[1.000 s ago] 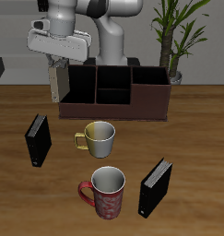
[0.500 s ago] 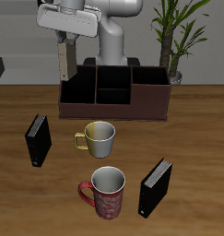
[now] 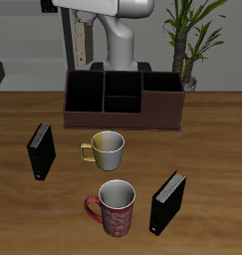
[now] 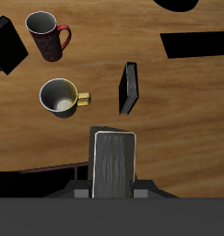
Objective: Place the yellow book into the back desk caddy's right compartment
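So the end effector (image 3: 81,12) is clamping the yellow book (image 3: 81,43) and holding it upright, hanging high in the air, roughly above the widest end section of the back desk caddy (image 3: 122,103). That section is the left compartment, and it's sitting open with nothing visible in it. I'd say the pickup and lift are done; what's left is carrying the book over to the right compartment, lowering it in and letting go.

Going across the surface (image 3: 207,139): one black book (image 3: 40,150) is standing near one edge, then a yellowish mug (image 3: 106,148) in front of the caddy, a red patterned mug (image 3: 115,207) nearer the front edge, and a second black book (image 3: 168,202) leaning beside it. Nothing is blocking the drop from above.
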Controlling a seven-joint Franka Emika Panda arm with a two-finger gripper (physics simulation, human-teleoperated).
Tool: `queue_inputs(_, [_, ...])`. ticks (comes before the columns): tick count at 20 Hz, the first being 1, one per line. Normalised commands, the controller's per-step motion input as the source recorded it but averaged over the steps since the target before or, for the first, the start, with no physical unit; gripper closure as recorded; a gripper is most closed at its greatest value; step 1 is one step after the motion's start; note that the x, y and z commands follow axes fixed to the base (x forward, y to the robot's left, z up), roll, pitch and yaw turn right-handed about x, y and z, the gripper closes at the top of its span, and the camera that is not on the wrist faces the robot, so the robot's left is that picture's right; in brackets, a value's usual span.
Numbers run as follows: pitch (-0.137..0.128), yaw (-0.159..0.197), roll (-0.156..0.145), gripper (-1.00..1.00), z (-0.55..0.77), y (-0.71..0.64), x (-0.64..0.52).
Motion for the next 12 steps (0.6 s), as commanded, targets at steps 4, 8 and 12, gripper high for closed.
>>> queue_inputs(4, [0.006, 0.004, 0.026, 1.0, 0.09, 0.41, -0.31])
queue_inputs(8, [0.053, -0.02, -0.018, 1.0, -0.06, 0.25, -0.16])
queue_inputs(12, [0.096, 0.006, -0.034, 1.0, -0.24, 0.42, -0.24])
